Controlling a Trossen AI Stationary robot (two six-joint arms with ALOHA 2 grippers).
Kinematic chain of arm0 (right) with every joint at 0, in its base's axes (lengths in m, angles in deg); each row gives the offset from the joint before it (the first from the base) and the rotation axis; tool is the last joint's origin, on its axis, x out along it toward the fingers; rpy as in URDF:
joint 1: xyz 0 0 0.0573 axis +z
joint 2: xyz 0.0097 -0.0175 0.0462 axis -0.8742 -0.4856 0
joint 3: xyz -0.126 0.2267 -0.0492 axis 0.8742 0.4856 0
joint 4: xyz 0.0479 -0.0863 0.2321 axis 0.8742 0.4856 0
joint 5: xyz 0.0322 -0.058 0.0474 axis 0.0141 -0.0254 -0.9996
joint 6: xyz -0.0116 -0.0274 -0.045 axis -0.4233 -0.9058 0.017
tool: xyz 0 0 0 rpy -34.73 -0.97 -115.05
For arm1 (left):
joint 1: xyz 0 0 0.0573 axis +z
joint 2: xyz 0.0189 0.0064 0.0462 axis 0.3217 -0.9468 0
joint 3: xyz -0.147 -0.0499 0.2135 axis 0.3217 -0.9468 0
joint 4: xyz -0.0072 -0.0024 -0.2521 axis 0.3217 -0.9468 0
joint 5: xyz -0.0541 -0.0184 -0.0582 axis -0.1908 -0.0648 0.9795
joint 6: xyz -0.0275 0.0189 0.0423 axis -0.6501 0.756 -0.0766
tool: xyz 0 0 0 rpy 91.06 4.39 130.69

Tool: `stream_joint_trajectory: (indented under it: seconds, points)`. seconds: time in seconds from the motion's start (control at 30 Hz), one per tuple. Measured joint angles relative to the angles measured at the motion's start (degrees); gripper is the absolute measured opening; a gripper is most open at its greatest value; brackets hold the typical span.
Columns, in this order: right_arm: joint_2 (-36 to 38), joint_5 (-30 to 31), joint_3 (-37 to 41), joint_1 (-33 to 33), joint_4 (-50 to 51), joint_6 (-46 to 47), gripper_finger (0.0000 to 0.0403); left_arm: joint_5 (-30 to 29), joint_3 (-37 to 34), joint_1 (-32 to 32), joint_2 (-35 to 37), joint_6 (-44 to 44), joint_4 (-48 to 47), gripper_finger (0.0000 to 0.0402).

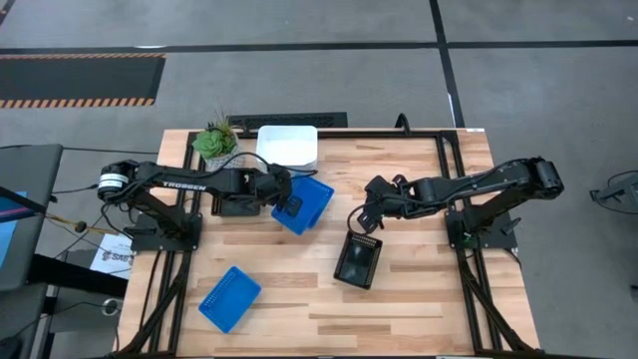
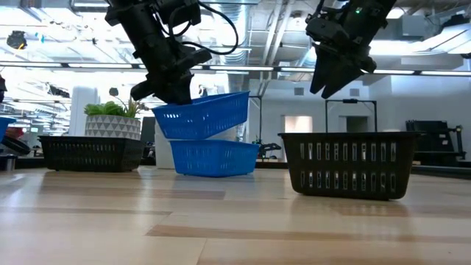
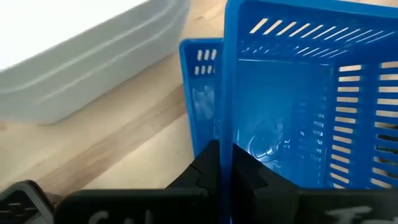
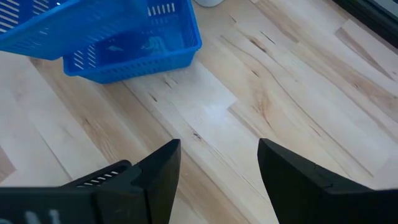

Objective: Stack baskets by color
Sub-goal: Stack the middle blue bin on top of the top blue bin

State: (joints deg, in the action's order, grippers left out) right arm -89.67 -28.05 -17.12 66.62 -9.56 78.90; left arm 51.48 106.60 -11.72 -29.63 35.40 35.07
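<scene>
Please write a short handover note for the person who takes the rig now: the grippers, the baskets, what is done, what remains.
Left gripper: shut on the rim of a bright blue slotted plastic basket, held tilted above a second blue basket on the table.
Right gripper: open, empty, above the black slotted basket.
White solid baskets: at the far edge. Another black basket: far left. Third blue basket: alone, near edge.
Done: whites look stacked.
Left: finish blue and black stacks.
</scene>
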Motion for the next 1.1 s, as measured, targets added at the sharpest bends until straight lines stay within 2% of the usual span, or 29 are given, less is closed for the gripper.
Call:
stream_joint_trajectory:
  seconds: [0.13,0.6,0.77,1.1]
  points:
    - [0.0,0.0,0.0,0.0,0.8,0.0,0.0239,2.3,0.0,0.0,0.0,-0.2,-0.1,0.0000]
    - [0.0,0.0,0.0,0.0,1.1,-0.2,0.0239,0.2,0.0,1.9,-0.1,1.5,3.0,0.0000]
    - [0.0,0.0,0.0,0.0,1.0,-0.7,0.0239,-1.2,0.1,1.6,-2.7,-0.7,4.7,0.0000]
    - [0.0,-0.1,0.0,0.0,2.0,-0.9,0.0239,2.4,0.3,2.3,-6.6,-0.3,6.0,0.0000]
